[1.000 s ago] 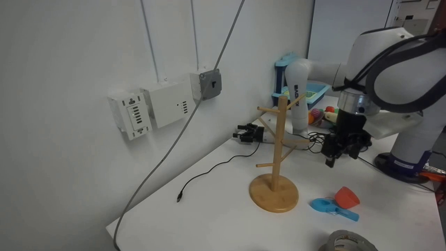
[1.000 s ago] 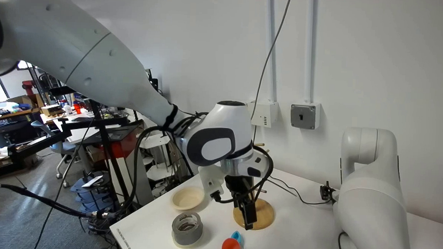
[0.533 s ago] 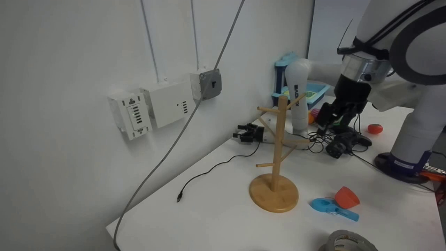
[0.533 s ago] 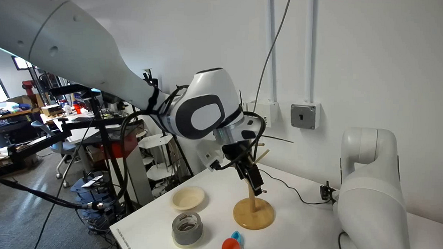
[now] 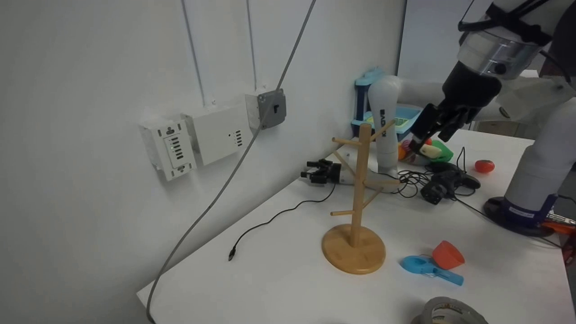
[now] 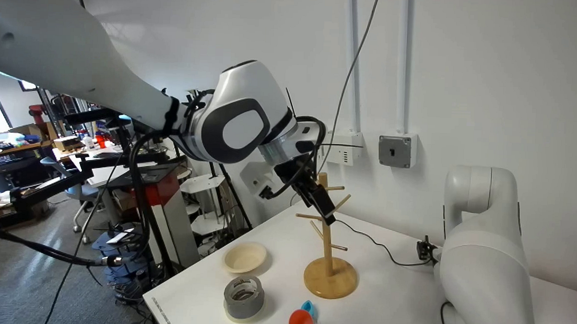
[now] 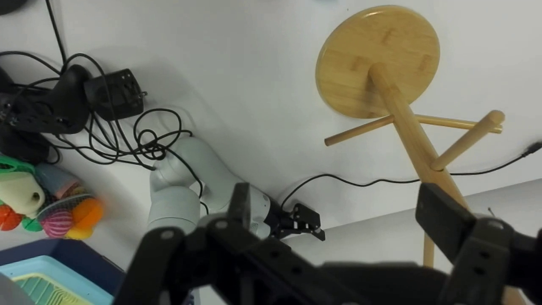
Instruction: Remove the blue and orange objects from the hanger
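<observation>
A wooden peg stand, the hanger, stands upright on the white table in both exterior views (image 5: 358,193) (image 6: 329,278) and the wrist view (image 7: 406,127). Its pegs are bare. A blue scoop-like object (image 5: 420,264) and an orange cup (image 5: 447,255) lie together on the table beside its base. They also show at the lower edge of an exterior view, the blue object (image 6: 307,307) partly behind the orange cup (image 6: 301,323). My gripper (image 5: 429,141) is tilted in the air at the height of the upper pegs. In the wrist view its jaws (image 7: 332,199) are wide apart with nothing between.
A grey tape roll (image 6: 244,298) and a cream bowl (image 6: 245,258) stand on the table. A second robot arm (image 6: 486,265) lies along the wall side. A black controller with cables (image 5: 445,182), toy food (image 7: 55,212) and a blue tub (image 5: 411,117) are farther back.
My gripper has risen, tilted, and moved away from the blue and orange objects. The pegs it covered in an exterior view now show. The stand and both objects have not moved.
</observation>
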